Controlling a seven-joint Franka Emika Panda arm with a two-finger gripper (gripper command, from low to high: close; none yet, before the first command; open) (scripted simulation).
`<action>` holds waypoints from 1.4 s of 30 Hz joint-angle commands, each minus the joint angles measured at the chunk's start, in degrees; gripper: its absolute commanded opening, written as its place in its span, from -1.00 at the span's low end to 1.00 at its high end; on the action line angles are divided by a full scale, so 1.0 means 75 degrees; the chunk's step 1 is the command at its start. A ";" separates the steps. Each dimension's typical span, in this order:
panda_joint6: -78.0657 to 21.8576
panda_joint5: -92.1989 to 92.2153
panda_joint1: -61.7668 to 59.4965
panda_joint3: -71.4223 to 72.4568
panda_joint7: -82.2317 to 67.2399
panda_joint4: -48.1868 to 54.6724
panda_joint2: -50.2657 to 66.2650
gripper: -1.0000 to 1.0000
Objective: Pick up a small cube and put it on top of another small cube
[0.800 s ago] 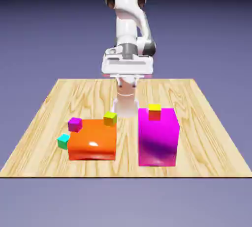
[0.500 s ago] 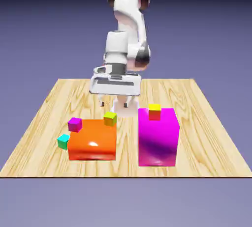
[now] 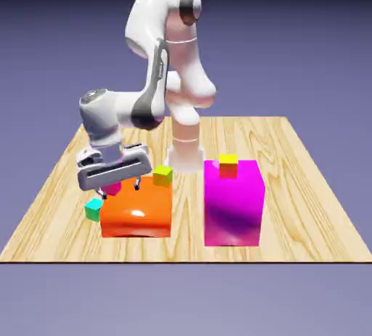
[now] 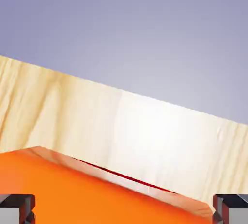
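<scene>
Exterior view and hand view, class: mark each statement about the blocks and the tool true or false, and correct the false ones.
1. The tool holds the cyan-topped cube. False: that cube sits on the table beside the orange block; the fingers are apart with nothing between them.
2. A yellow-topped cube rests on the magenta block. True.
3. The lime-green cube is on the magenta block. False: it is at the orange block's far corner.
4. The hand view shows orange block surface. True.
</scene>
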 commanded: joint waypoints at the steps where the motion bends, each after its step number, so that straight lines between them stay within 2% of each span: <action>1: -0.0212 0.0057 -0.0279 0.0117 -0.0253 0.0173 0.0228 0.00; 26: -0.5446 0.1419 -0.7191 0.3016 -0.6587 0.4425 0.5919 0.00; 37: -0.4242 -0.1080 -0.9812 0.4036 -1.0203 0.2752 0.8571 0.00; 39: -0.4135 -0.0824 -0.9788 0.4261 -1.0255 0.2840 0.8603 0.00; 42: -0.3155 -0.0889 -0.9539 0.4093 -1.0424 0.2211 0.8882 0.00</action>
